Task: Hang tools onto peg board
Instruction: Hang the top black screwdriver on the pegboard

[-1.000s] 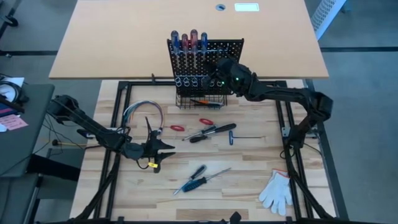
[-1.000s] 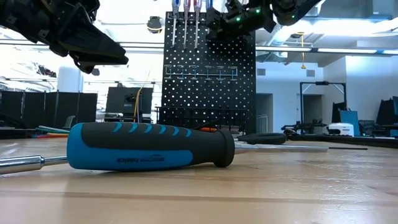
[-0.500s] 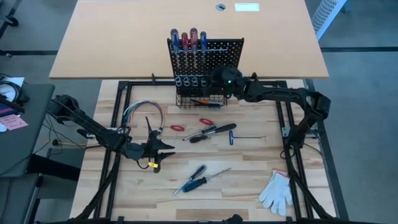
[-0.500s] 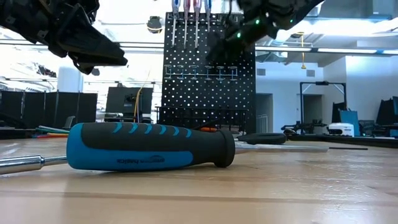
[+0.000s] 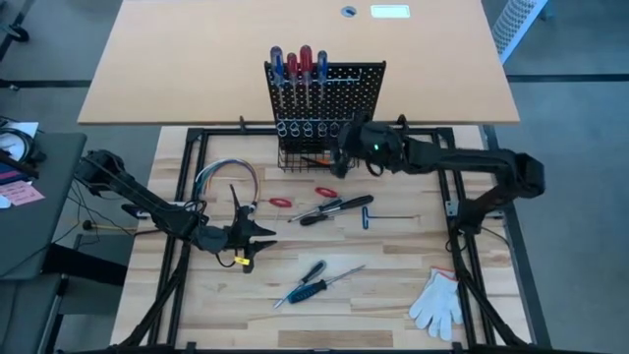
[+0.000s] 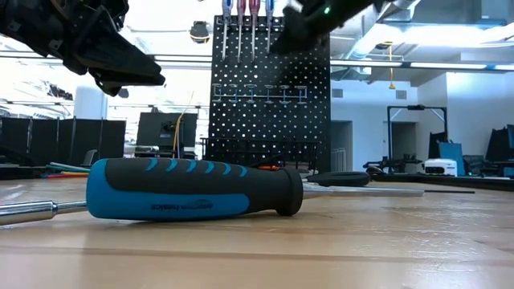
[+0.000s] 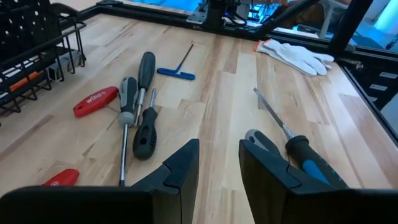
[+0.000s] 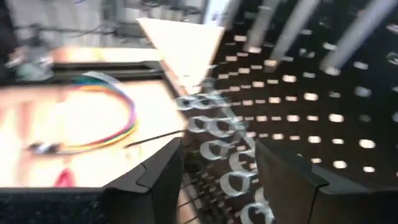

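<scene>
hovering just in front of the peg board (image 5: pixel 324 93), the right gripper (image 5: pixel 344 157) has its fingers apart and empty, near the row of ring holders (image 8: pixel 227 149) and over the wire basket (image 5: pixel 314 159). four screwdrivers (image 5: pixel 298 65) hang upright at the board's top. the left gripper (image 5: pixel 257 234) sits low over the table (image 5: pixel 393 285) beside the coloured wires (image 5: pixel 226 177), fingers parted around nothing. more tools (image 5: pixel 334 207) lie loose on the wood, a white glove (image 5: pixel 437 301) well apart.

We are seeing a pale planked wood table (image 5: pixel 393 285), a black perforated metal peg board (image 6: pixel 269 104), and a matt blue rubbery screwdriver handle (image 6: pixel 193 189).
</scene>
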You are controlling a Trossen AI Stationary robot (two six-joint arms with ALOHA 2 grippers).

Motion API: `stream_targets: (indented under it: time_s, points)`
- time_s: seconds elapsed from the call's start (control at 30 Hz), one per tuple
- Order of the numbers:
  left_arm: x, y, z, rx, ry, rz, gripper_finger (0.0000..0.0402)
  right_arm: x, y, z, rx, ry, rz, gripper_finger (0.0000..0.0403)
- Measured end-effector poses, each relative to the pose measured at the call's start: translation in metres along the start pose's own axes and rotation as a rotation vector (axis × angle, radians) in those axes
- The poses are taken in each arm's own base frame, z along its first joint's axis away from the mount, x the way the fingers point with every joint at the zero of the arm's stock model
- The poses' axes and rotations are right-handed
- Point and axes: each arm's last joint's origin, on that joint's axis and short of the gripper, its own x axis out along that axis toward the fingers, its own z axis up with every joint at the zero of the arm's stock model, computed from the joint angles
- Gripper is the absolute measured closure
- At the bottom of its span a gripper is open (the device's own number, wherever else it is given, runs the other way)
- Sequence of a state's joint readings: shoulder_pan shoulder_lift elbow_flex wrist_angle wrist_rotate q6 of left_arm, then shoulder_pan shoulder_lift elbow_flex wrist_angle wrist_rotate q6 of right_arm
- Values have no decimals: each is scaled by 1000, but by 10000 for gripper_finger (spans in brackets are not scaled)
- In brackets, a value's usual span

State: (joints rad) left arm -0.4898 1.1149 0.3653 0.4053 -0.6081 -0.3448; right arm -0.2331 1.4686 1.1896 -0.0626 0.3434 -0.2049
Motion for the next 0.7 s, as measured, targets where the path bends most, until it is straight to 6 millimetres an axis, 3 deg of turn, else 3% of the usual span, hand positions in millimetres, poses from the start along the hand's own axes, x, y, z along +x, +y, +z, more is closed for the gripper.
stream_targets:
  time_s: [0.27, 0.5, 0.7]
  points:
    - [0, 0, 0, 1, 4, 1, 292, -50, 70, -3, -165, 100, 261, 216]
    - [-1, -2, -1, 3, 6, -11, 292, -79, 138, -68, -160, 168, 447, 235]
    - [-2, -3, -1, 19, 4, -8, 292, -97, 178, -119, 41, 8, 575, 243]
